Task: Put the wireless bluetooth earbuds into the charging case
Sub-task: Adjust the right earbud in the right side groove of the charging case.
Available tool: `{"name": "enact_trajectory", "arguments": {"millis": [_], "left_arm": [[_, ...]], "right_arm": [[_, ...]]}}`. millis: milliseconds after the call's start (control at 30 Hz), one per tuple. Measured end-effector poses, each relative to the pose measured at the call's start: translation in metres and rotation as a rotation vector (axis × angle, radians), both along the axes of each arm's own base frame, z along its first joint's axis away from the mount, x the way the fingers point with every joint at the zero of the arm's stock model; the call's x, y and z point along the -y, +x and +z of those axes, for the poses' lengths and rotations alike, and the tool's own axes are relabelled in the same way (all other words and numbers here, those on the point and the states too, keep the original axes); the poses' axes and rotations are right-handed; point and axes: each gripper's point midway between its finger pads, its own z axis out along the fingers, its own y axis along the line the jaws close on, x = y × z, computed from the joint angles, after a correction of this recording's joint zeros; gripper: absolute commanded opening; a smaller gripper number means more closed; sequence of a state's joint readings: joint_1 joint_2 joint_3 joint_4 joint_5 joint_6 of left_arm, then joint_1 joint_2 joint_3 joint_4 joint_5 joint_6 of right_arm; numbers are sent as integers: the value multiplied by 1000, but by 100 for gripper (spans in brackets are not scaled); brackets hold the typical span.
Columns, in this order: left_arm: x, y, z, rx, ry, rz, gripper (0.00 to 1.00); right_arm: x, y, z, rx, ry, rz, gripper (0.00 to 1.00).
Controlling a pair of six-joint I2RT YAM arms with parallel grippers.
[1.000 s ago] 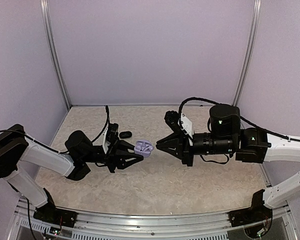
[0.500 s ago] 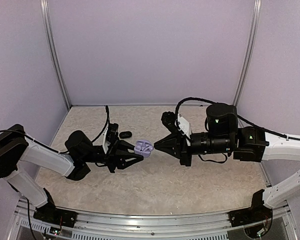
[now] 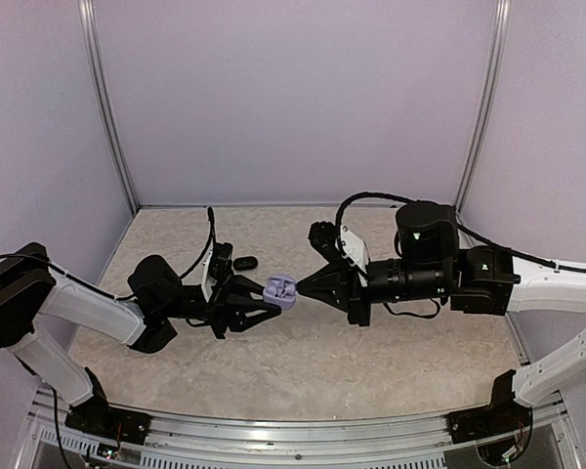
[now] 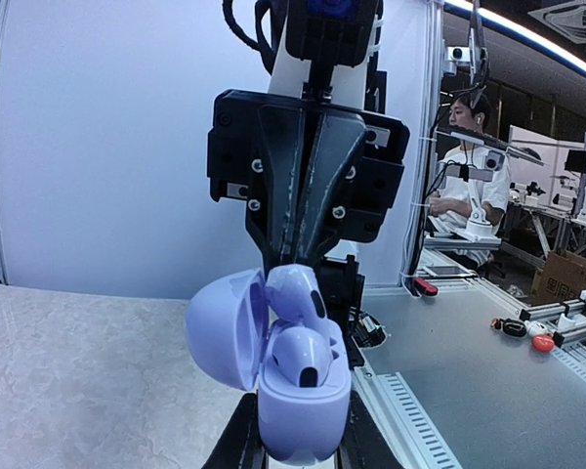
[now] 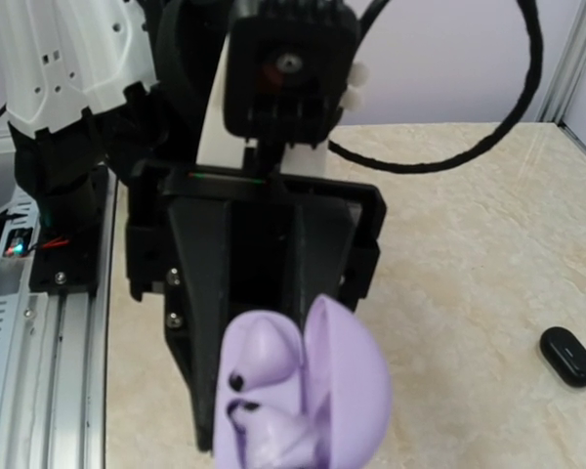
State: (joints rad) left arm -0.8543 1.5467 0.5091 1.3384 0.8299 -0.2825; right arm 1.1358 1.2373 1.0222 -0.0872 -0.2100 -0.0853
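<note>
Nearly done: left gripper [image 3: 269, 297] pinches open lavender case [image 4: 303, 415], one bud [image 4: 301, 358] seated, second bud [image 4: 295, 293] proud under right gripper [image 4: 293, 266], tips pressed together, likely needing a last push.

The lavender charging case [image 4: 303, 410] stands upright above the surface [image 4: 78, 371], its rounded lid swung open toward nine o'clock in the left wrist view. Two lavender earbuds [image 4: 301, 354] show inside, one low, one higher at twelve o'clock.

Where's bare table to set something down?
Free: near strip of beige marbled table by front rail; far strip by back wall. Crowded: centre, left gripper and right gripper both at lavender plastic charging case; black oval object behind.
</note>
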Motion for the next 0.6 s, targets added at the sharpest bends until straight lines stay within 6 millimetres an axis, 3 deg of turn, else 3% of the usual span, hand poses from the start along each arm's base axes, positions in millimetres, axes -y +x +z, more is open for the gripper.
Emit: {"name": "enact_trajectory", "arguments": {"millis": [600], "left_arm": [[2,1,-6,-6,21,11,0]], "right_arm": [[-2,-5,-1,4,-15,38,6]]}}
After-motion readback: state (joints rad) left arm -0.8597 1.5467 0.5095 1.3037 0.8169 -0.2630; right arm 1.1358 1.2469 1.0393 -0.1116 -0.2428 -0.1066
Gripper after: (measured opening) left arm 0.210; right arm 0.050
